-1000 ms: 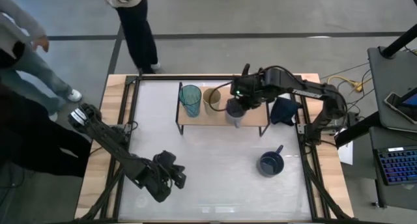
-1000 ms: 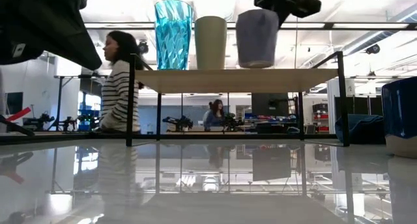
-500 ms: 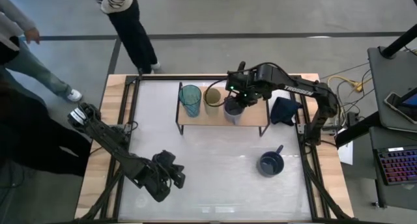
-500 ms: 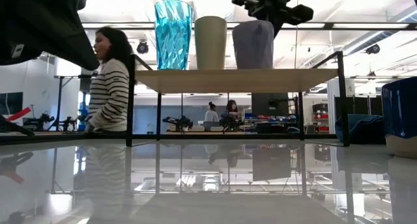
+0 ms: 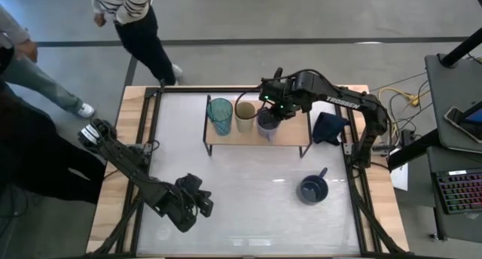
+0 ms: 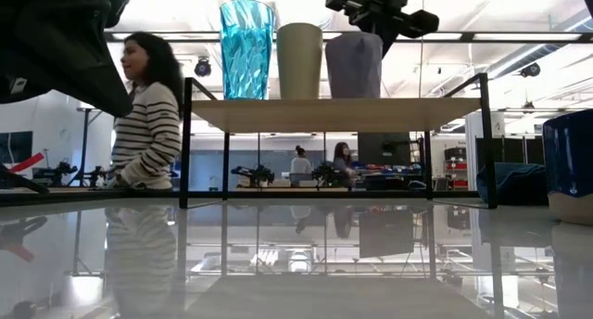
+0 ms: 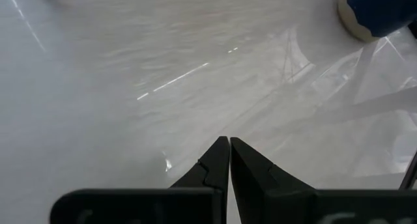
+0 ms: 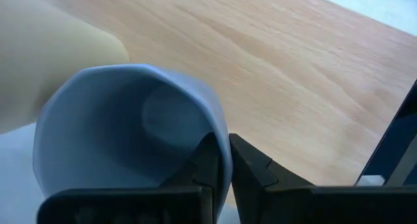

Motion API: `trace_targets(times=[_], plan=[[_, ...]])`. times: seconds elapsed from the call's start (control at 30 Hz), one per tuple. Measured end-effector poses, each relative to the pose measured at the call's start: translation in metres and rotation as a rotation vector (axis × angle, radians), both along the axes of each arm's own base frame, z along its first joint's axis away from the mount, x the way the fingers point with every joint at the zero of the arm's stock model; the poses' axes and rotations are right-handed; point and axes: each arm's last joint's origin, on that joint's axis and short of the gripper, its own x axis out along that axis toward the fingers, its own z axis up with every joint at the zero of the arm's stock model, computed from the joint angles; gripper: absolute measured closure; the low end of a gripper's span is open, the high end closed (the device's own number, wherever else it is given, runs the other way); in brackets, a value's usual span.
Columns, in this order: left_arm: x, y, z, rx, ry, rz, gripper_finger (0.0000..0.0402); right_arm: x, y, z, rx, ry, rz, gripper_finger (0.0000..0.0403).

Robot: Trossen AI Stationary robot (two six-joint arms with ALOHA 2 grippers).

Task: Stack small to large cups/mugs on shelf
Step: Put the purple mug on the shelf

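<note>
A: Where are the cups?

B: 3 stand in a row on the shelf (image 5: pixel 294 137). The teal tumbler (image 5: pixel 220 115) is at one end, the cream cup (image 5: pixel 245 114) is just beside it, and the grey-lavender cup (image 5: pixel 266 123) is next, close to the cream one.

A: And the 4th?

B: The dark blue mug (image 5: pixel 312 189) sits down on the white tabletop (image 5: pixel 248 199), well apart from the shelf, with its handle pointing toward the shelf.

A: What is the right claw (image 8: pixel 221 160) doing?

B: It is over the shelf, clamped on the rim of the grey-lavender cup. 1 finger is inside the cup and 1 is outside.

A: And the left claw (image 7: pixel 229 160)?

B: It waits low over the near part of the tabletop, with its 2 fingers pressed together and nothing in them.

A: Anything else?

B: A dark navy cloth (image 5: pixel 329 128) lies beside the shelf. A person in a striped top (image 6: pixel 148 124) is behind the tabletop.
</note>
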Motion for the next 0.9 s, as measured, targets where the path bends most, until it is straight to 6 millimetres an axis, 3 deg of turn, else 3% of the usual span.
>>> trace_targets(times=[0.4,0.9], plan=[[-0.0003,0.0002,-0.0001,-0.001,0.001,-0.001,0.0402,0.0032,-0.0039,-0.0046,-0.005,-0.022,-0.022,0.0377],[-0.0009,0.0007,-0.0012,0.003,0.006,-0.002,0.0402,0.003,-0.0041,0.0003,-0.024,-0.036,0.018,0.0307]])
